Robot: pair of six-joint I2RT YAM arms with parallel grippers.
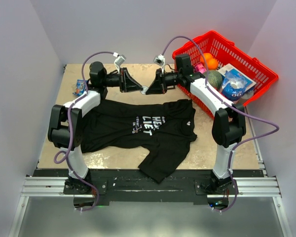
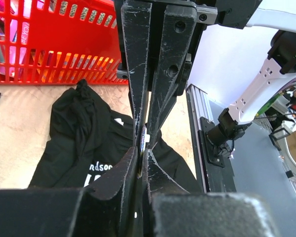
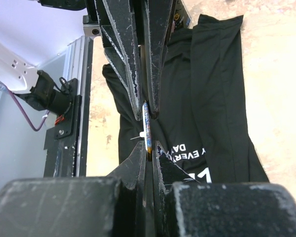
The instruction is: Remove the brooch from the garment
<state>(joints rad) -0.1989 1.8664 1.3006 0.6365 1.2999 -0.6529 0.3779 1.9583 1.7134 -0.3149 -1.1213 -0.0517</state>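
Brooch (image 3: 147, 129) is seen edge-on, lifted off the garment (image 1: 133, 126), which is spread on the table (image 1: 212, 148). Right gripper (image 1: 151, 89) is clamped on one edge of it. Left gripper (image 1: 138, 89) is pinched onto the opposite edge, with the tips of the two nearly meeting.

garment (image 1: 108, 129): black T-shirt, lying rumpled | brooch (image 3: 147, 126): thin, seemingly edge-on, clear of it
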